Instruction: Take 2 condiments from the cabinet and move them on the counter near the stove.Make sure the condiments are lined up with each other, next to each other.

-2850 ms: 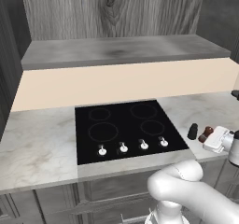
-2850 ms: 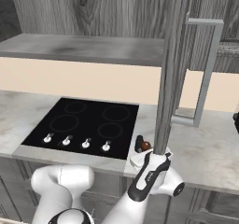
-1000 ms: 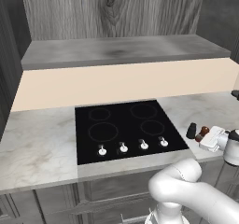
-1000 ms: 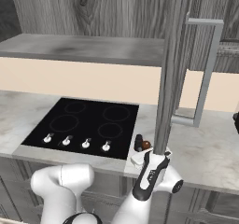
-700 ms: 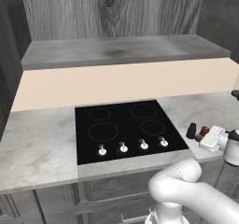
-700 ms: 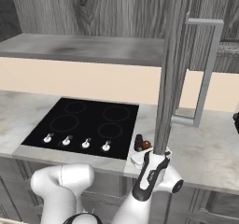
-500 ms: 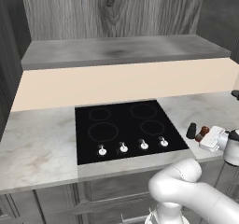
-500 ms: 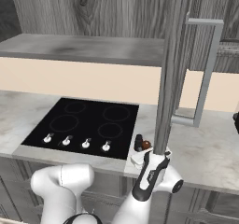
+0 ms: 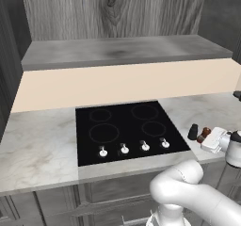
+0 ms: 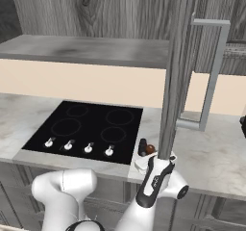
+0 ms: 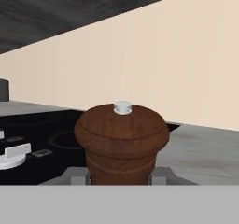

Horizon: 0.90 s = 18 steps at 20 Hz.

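Because its fingertips [image 11: 77, 175] sit flush on both sides of the mill, end effector [image 11: 119, 177]: clamped or just loosening, cannot tell which.
Reddish-brown wooden pepper mill [image 11: 122, 141]: between the fingers, apparently standing on the pale marbled surface [image 9: 37, 145].
Black shaker bottle [image 9: 193, 132]: just beyond the end effector, beside the black glass cooktop [image 9: 127, 126].
Risk: a finger dragging on withdrawal could tip the mill or knock the pair out of line.
Grey wood-grain cabinet [image 9: 117, 51]: above and ahead; both condiments are out of it.

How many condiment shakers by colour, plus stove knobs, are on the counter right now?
Black shaker: 1
Reddish-brown shaker: 1
Stove knobs: 4
Total: 6
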Available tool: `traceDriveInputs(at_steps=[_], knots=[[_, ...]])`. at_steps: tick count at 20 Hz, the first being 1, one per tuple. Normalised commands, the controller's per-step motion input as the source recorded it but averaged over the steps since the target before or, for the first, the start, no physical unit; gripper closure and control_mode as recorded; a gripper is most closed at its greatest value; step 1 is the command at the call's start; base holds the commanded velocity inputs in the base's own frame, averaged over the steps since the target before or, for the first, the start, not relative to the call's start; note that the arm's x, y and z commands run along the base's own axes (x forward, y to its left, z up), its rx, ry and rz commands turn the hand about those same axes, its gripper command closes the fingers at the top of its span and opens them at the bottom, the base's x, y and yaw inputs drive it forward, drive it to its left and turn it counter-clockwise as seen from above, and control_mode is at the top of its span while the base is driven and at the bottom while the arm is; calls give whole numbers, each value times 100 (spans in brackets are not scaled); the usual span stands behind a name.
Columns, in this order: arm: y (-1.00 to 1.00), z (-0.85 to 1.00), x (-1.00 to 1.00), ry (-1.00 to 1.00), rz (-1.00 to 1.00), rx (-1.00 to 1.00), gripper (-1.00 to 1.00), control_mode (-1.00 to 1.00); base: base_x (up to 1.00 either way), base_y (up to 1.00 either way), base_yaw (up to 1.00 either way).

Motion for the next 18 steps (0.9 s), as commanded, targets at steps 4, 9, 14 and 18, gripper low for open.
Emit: traceDriveInputs(at_steps=[4,9,14,18], knots=[[0,0,0,0,0,0,-100,-100,0,0,0],[0,0,0,0,0,0,-100,-100,0,0,0],[0,0,-1,-3,0,0,-100,-100,0,0,0],[0,0,-10,-8,0,0,-100,-100,0,0,0]])
